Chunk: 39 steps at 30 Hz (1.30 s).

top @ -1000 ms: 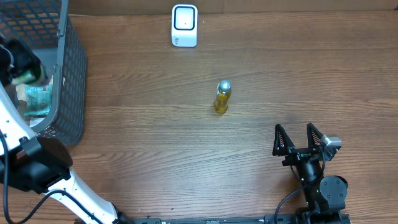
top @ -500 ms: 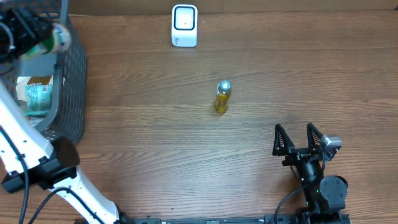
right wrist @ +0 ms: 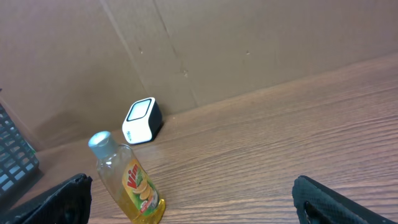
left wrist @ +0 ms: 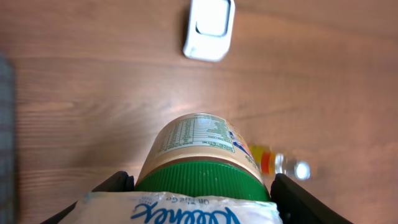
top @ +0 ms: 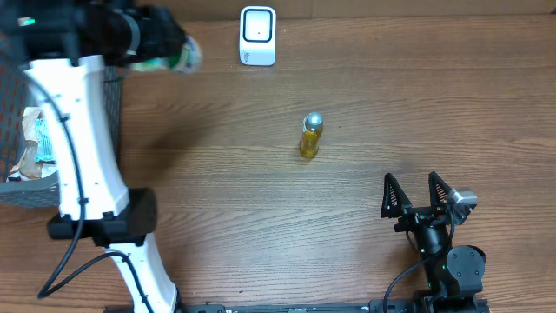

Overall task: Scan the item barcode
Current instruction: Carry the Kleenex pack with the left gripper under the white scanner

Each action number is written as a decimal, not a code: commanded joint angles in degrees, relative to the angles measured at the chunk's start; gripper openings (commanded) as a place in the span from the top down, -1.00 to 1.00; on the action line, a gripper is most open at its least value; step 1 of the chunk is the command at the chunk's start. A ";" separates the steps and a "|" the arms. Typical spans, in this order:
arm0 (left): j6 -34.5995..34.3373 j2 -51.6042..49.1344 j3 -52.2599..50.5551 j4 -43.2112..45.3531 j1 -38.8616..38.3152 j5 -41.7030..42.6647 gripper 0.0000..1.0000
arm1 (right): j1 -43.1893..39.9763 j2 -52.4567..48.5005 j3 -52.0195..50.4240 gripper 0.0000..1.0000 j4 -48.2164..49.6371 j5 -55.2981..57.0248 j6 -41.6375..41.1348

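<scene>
The left gripper [left wrist: 202,186] pinches the jar [left wrist: 199,146] and has carried it out of the basket [top: 22,187], up near the scanner [top: 258,36]. Scanning can come next. The right gripper [top: 420,193] sits spread wide.

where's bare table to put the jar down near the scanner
Bare wood between the scanner and the yellow bottle, and all along the right of both. Also free between the bottle and the right hand. Crowded only in the basket, far left.

The left arm [top: 82,130] is white with black joints.
</scene>
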<state>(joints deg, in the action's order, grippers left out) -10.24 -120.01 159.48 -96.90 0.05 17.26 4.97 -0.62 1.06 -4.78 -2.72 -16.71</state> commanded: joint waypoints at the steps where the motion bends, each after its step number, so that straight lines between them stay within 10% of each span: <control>1: -2.80 1.84 -3.91 0.11 -5.73 -6.01 -0.16 | 0.33 0.46 -0.61 -1.00 0.15 0.09 0.09; 17: -14.25 1.81 -32.06 5.53 -23.41 -19.28 -0.23 | 0.33 0.46 -0.61 -1.00 0.17 0.09 0.09; 39: -20.02 1.70 -54.80 25.07 -24.87 -19.02 -0.30 | 0.33 0.46 -0.61 -1.00 0.15 0.09 0.09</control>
<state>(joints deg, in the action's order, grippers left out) -29.04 -119.92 105.45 -72.75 -24.67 -1.61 4.97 -0.62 1.06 -4.80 -2.72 -16.71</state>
